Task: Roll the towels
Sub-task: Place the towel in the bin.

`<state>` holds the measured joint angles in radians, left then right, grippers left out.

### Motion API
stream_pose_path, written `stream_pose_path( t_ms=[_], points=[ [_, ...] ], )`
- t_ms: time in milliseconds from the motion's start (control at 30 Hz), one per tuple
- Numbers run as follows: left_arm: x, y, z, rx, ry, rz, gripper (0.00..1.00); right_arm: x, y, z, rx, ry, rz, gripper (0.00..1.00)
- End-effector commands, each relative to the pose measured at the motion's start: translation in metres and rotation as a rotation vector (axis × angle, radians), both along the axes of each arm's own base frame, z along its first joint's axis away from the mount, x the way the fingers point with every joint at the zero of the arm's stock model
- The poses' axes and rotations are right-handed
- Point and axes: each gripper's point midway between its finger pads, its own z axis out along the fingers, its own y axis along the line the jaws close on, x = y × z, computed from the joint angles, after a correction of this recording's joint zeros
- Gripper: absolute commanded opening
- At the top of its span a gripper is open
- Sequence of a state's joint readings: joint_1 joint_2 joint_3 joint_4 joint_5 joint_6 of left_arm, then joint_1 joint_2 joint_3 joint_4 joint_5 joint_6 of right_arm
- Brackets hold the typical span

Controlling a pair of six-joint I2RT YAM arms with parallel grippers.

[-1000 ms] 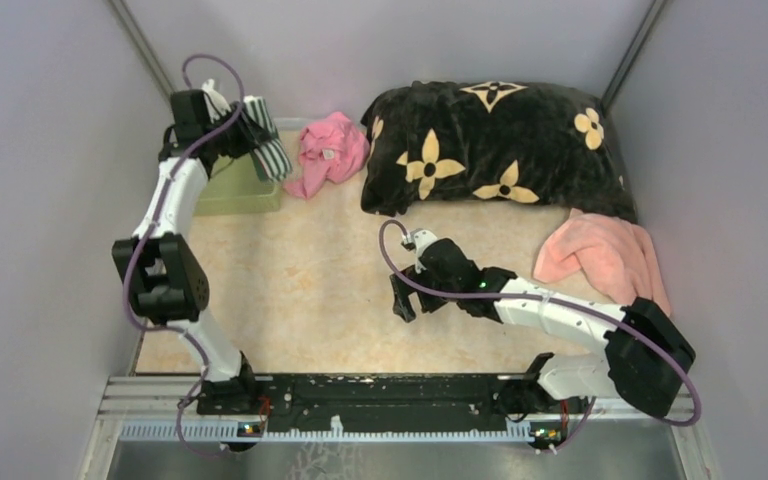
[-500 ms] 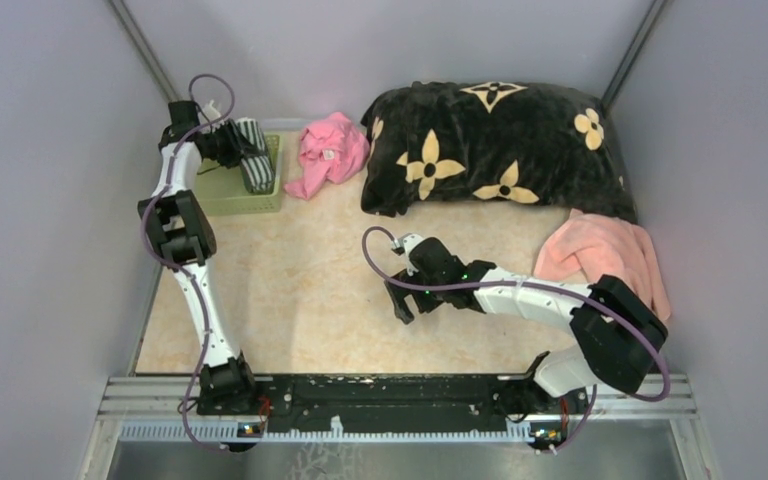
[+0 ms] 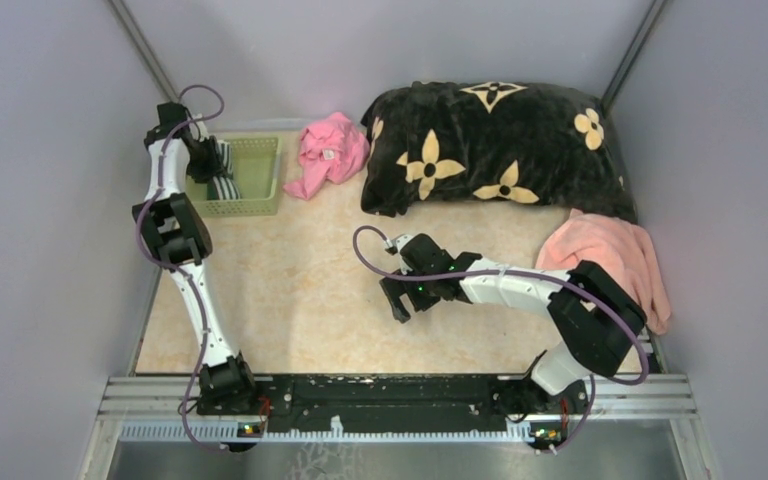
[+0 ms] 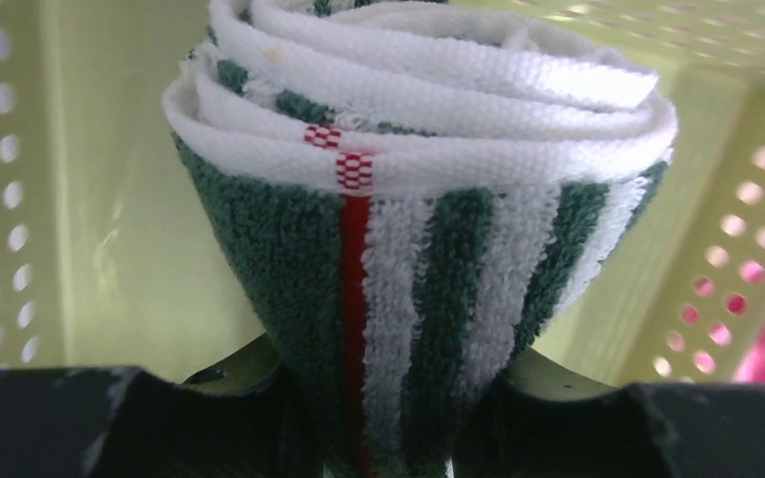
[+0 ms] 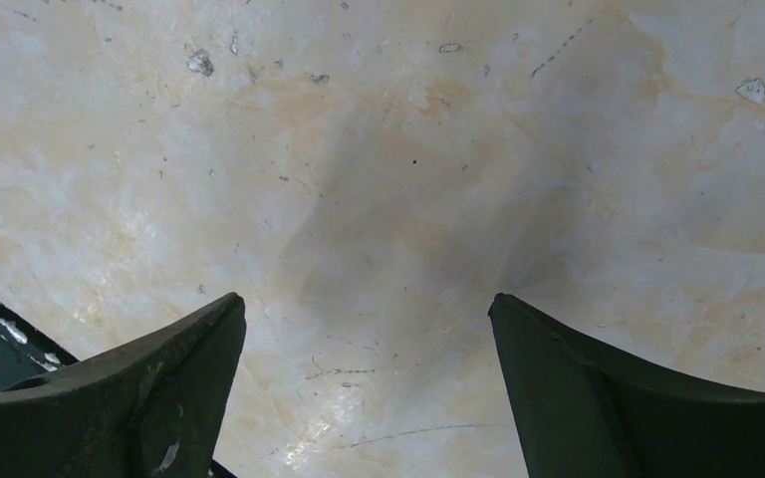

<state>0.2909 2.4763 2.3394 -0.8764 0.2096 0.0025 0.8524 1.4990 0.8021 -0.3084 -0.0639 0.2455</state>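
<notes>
Green striped towel (image 4: 408, 249) | rolled, axis along left claw (image 4: 383, 423) clenching it, inside basket (image 3: 257, 172) | right claw (image 5: 367, 307) released

A green basket (image 3: 245, 207) is sitting at the table's (image 3: 290, 290) far left, and a bright pink cloth (image 3: 330, 150) is lying between it and a flowered black blanket (image 3: 490, 150).
</notes>
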Motion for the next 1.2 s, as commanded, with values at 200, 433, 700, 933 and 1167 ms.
stream_pose_path(
  t_ms=[200, 433, 700, 933, 1167],
  points=[
    [-0.027, 0.077, -0.032, 0.390, 0.205, 0.101, 0.29, 0.010, 0.008, 0.007, -0.024, 0.024, -0.004, 0.92],
    [-0.014, 0.108, -0.031, 0.564, 0.177, 0.100, 0.41, 0.013, 0.001, 0.006, -0.079, 0.032, -0.024, 0.91],
    [0.001, 0.141, -0.025, 0.769, 0.142, 0.108, 0.59, 0.015, -0.002, 0.012, -0.112, 0.049, -0.064, 0.90],
    [0.007, 0.147, -0.030, 0.826, 0.145, 0.085, 0.72, 0.016, 0.004, 0.020, -0.117, 0.053, -0.075, 0.90],
    [0.016, 0.132, -0.007, 0.759, 0.071, 0.079, 0.87, 0.014, 0.003, 0.022, -0.181, 0.027, -0.060, 0.90]
  ],
)
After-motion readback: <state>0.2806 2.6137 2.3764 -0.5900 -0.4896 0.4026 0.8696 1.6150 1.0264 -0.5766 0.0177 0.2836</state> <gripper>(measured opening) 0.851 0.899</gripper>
